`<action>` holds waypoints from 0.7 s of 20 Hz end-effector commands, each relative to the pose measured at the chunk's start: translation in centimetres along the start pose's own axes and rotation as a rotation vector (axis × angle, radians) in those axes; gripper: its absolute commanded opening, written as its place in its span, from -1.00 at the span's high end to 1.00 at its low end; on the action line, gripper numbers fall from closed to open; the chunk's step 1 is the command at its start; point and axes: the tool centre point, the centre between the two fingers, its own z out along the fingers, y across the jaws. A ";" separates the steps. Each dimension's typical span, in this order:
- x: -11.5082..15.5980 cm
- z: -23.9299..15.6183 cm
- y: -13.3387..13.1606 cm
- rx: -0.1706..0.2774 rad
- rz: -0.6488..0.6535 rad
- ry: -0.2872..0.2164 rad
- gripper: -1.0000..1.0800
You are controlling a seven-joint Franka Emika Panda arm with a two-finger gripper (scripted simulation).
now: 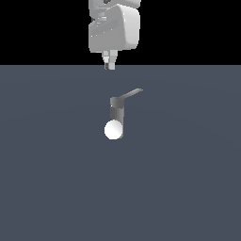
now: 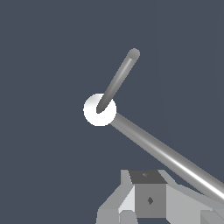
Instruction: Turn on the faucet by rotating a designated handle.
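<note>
In the exterior view the faucet (image 1: 116, 112) is a short grey upright post with a white ball end (image 1: 113, 130) low on it. The handle (image 1: 130, 93), a thin flat grey bar, sticks out from the post's top toward the exterior view's right. My gripper (image 1: 109, 64) hangs above and behind the faucet, well apart from the handle, its fingers drawn together on nothing. The wrist view shows the white ball (image 2: 99, 109) with a thin grey bar (image 2: 117, 81) and a thicker grey rod (image 2: 168, 155) running from it. Which of these is the handle I cannot tell.
The faucet stands alone on a flat dark blue-grey floor (image 1: 188, 188). The large white robot arm (image 1: 114, 26) fills the top middle of the exterior view against black. Grey parts of my hand (image 2: 146, 199) show at the wrist view's edge.
</note>
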 end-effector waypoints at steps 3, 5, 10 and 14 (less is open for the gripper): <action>2.8 2.3 -1.4 0.001 0.126 0.001 1.00; 4.2 3.4 -1.9 0.002 0.184 0.002 1.00; 7.8 6.0 -2.8 0.003 0.332 0.004 1.00; 10.4 7.8 -3.2 0.004 0.433 0.004 1.00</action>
